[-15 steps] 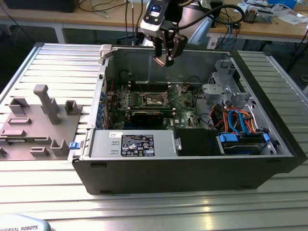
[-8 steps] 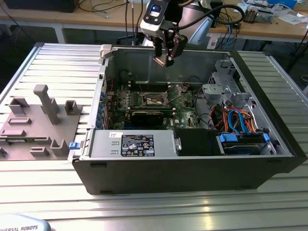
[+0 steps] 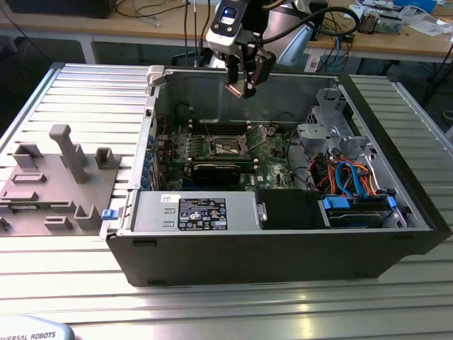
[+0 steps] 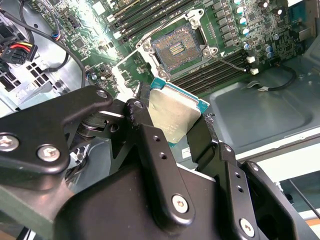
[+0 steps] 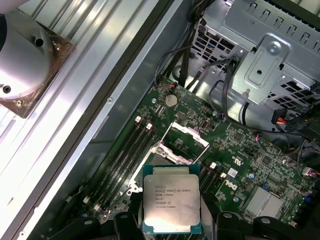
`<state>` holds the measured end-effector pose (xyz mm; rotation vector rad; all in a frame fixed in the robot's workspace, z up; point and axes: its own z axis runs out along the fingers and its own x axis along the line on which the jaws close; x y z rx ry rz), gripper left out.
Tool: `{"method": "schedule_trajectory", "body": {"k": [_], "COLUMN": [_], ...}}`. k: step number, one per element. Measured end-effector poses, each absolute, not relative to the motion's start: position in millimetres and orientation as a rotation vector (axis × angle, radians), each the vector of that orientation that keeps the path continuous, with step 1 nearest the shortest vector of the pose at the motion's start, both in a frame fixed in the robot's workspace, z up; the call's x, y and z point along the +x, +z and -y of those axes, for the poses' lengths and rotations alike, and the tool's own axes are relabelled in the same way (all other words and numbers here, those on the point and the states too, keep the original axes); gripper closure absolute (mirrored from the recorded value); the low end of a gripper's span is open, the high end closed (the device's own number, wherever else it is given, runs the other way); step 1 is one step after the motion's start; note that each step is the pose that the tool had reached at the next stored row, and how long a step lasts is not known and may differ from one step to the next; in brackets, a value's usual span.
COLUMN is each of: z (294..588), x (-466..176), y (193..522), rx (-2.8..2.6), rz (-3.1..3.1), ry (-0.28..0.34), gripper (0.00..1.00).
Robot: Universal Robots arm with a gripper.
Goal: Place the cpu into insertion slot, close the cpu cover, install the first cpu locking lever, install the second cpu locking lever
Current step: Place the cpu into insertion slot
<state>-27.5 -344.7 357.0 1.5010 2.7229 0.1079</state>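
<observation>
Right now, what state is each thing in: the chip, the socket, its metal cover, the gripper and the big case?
Small flat square silvery-grey cpu: held above the green motherboard, not yet seated.
Black gripper: shut on the cpu.
Square dark insertion slot with silvery rim: empty, uncovered.
Thin silvery metal cpu cover: lifted open.
Black computer case: lying on its side, open.

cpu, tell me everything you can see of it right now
The cpu is a small flat square chip with a silvery-grey metal top face carrying fine print, edged by a thin green-blue border. The gripper is shut on it, its black fingers pressing two opposite edges. It hangs in the air over the open computer case, above the green motherboard and apart from the insertion slot, which lies bare.
</observation>
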Motion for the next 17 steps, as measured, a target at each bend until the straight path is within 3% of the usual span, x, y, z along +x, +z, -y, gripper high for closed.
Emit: {"method": "schedule_trajectory", "body": {"k": [17], "z": [344.7], "x": [-27.5], "y": [357.0], "rx": [1.51], "rz": [-2.717], "ry": [0.108], "gripper": [0.46]}}
